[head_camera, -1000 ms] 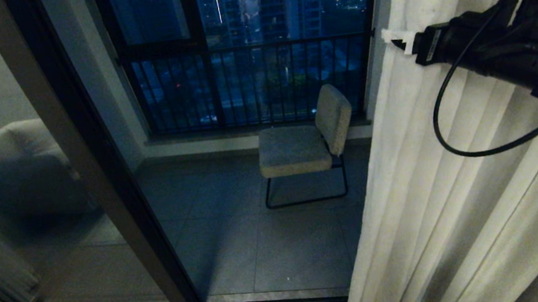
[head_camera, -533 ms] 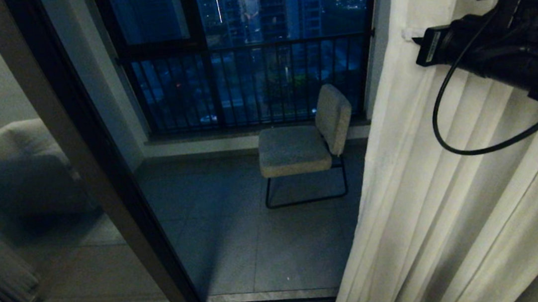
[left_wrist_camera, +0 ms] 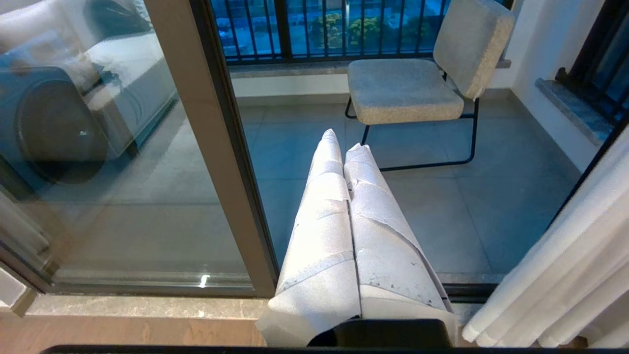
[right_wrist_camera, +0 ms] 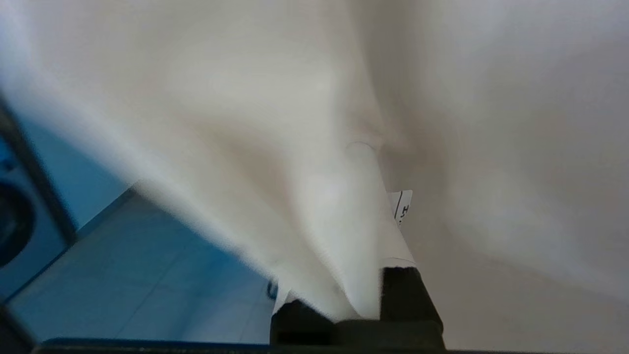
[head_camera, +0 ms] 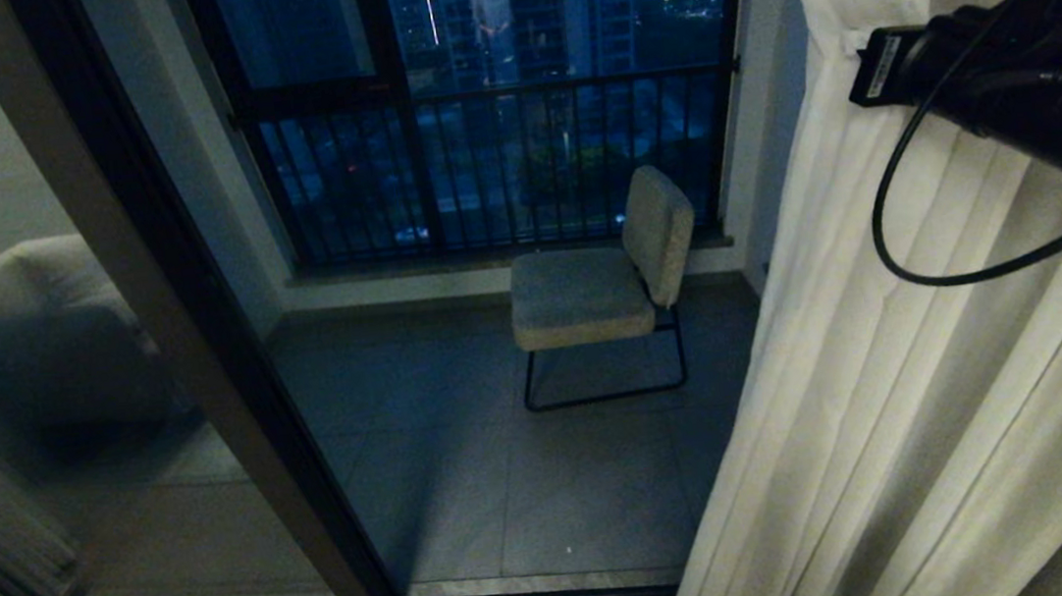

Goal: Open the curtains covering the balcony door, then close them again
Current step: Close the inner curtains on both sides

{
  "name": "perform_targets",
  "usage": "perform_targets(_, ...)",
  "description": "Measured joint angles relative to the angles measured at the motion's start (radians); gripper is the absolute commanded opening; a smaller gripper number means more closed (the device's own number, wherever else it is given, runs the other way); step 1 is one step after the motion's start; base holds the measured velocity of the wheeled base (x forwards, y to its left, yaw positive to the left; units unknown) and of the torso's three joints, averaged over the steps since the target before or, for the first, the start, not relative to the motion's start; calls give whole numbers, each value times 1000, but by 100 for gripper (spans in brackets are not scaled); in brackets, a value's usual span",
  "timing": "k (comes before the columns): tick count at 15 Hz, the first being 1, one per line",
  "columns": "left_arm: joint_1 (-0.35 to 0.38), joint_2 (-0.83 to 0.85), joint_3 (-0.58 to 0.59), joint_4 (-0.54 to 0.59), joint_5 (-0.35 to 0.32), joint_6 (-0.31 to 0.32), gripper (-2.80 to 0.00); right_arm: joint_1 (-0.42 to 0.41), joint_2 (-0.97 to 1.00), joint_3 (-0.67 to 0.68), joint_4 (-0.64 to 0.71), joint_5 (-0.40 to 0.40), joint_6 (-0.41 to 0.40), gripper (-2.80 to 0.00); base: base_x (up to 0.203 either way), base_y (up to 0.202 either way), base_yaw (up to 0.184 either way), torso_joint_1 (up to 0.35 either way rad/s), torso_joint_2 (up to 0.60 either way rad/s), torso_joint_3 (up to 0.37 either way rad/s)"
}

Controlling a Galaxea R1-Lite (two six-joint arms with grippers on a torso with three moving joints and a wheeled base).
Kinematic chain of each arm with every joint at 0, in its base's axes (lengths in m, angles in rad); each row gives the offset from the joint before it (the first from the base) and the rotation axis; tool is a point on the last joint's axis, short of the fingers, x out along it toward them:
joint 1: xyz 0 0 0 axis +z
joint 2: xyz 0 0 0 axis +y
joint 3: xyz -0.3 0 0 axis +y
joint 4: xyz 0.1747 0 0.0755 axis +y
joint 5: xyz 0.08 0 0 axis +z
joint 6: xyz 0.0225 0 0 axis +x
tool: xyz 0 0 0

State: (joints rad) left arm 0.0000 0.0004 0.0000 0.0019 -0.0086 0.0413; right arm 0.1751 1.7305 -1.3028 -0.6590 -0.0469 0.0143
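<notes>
Dim blue dusk, reflective glass, blurred right wrist view.

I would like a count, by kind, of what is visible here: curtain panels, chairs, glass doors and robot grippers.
Curtain panels: 2, the cream curtain at the right and the edge of another at the bottom left
Chairs: 1, the chair on the balcony
Glass doors: 1, the balcony door
Grippers: 2, the right gripper shut on the curtain, the left gripper shut and empty
Total: 6
</notes>
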Motion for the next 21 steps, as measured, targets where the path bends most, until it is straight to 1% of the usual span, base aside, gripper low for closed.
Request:
perform_targets(2,0,0,0,1,0,0,-280,-3,-17,5,4,-35,-1,-280,0,0,0,0,0,0)
perform_targets(4,0,0,0,1,0,0,-280,-12,-32,8,5,-49,-5,-280,0,0,0,0,0,0)
perform_targets(6,0,0,0,0,-1,0,-280,-27,-47,28,-1,-51,-30,-280,0,0,0,0,0,0)
perform_targets(11,0,0,0,0,0,0,-280,-65,-84,94,-4,-51,-30,-280,0,0,0,0,0,0)
perform_targets(21,0,0,0,0,0,0,-280,-68,-92,104,-4,-51,-30,-280,0,0,0,0,0,0)
